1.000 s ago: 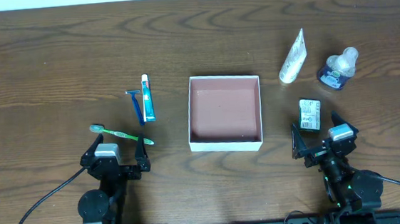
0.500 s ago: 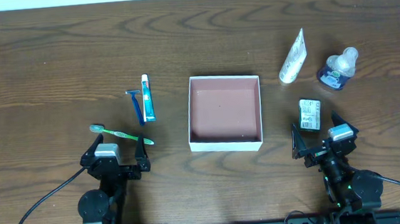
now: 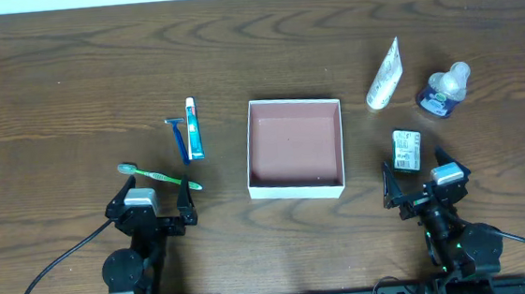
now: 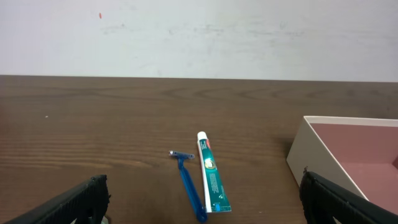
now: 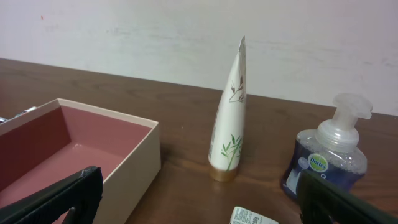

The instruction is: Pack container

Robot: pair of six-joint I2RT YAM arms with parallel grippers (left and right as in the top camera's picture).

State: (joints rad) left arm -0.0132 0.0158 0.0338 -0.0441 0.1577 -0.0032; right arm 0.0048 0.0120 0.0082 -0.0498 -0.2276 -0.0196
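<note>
From overhead, you see the container (image 3: 295, 144) sitting open-topped at the middle of the desk (image 3: 69, 78), nothing inside it. To its left lie a blue razor (image 3: 180, 137) and a toothpaste tube (image 3: 193, 129) side by side, with a green toothbrush (image 3: 159, 177) nearer you. The left gripper (image 3: 152, 198) sits just in front of that toothbrush, jaws spread and holding nothing. To the container's right are a white tube (image 3: 384, 74), a pump bottle (image 3: 443, 90) and a small packet (image 3: 406, 150). The right gripper (image 3: 420, 180) is just in front of the packet, jaws released too.

Your left wrist view shows its fingers (image 4: 68, 202) at the frame's lower corners, with the razor and toothpaste between them and the container's corner at right.

Your right wrist view has the container at left. The white tube is upright on its cap, beside the bottle.
</note>
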